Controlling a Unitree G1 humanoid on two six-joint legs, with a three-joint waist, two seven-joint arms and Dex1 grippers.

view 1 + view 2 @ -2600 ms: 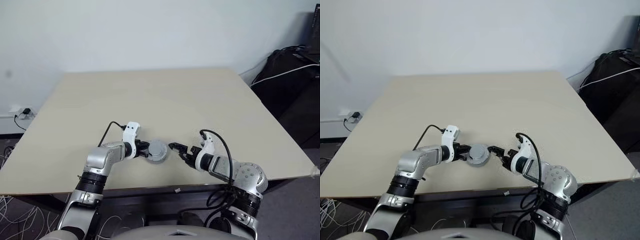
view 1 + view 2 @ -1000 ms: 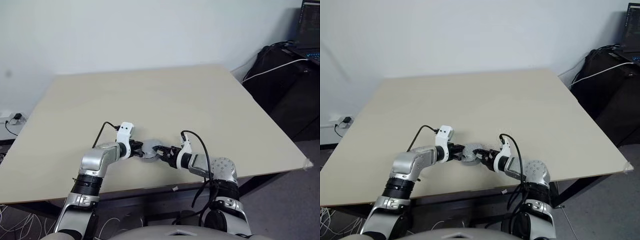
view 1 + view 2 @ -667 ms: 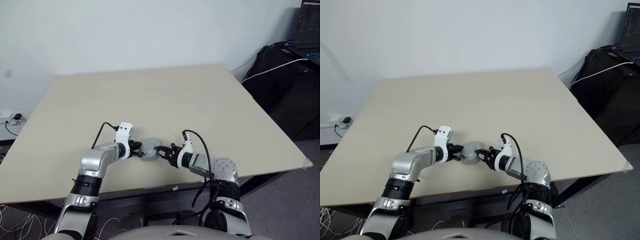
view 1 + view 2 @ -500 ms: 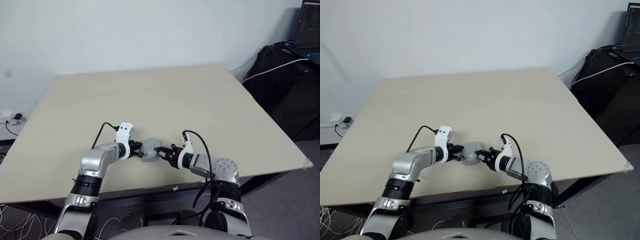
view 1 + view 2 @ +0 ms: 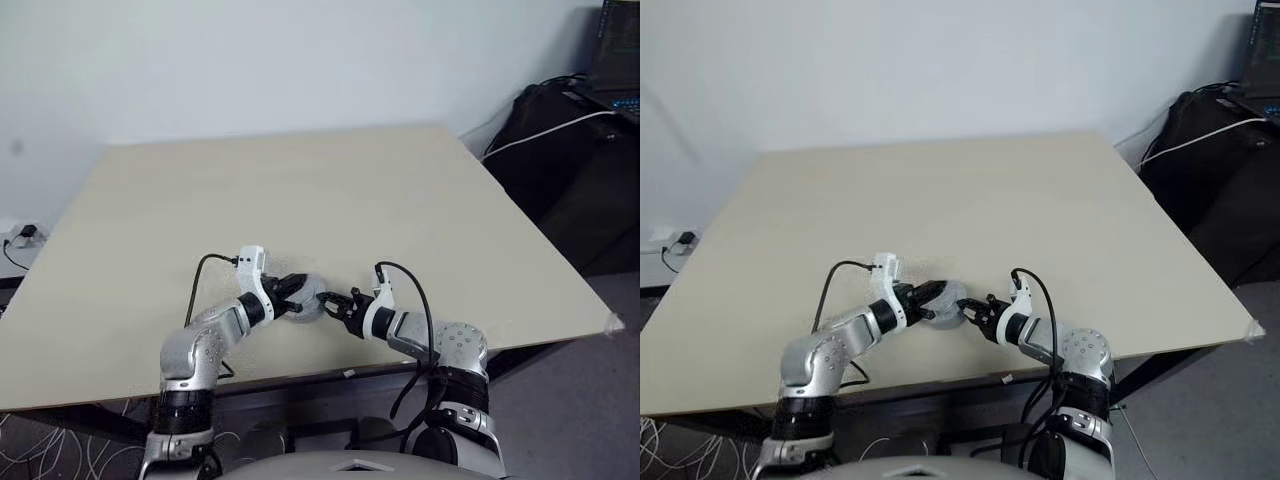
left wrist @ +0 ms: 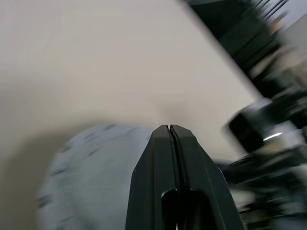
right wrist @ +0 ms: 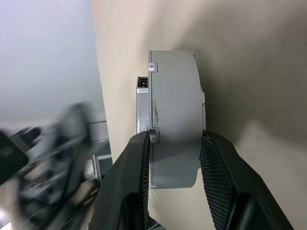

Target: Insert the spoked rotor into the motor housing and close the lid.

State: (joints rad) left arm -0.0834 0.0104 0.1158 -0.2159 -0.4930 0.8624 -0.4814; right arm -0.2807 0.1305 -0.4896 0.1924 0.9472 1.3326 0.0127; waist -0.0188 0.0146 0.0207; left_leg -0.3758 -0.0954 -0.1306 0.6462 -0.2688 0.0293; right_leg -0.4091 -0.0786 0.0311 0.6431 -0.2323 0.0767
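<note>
The grey motor housing (image 7: pixel 173 120), lid fitted, sits at the near middle of the beige bench (image 5: pixel 300 190), gripped edgewise between the two fingers of the right claw (image 7: pixel 172 143), one finger (image 7: pixel 132 167) on each flat face. The left claw (image 6: pixel 171 129) is fully closed with nothing between its fingers, its tips poised over the housing's upper face. The left wrist view is blurred. Both arms converge on the housing.

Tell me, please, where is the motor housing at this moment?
In the head views the motor housing sits near the table's front edge, between the two grippers. The right gripper grips it by both flat faces; the shut left gripper is at its other side.
</note>
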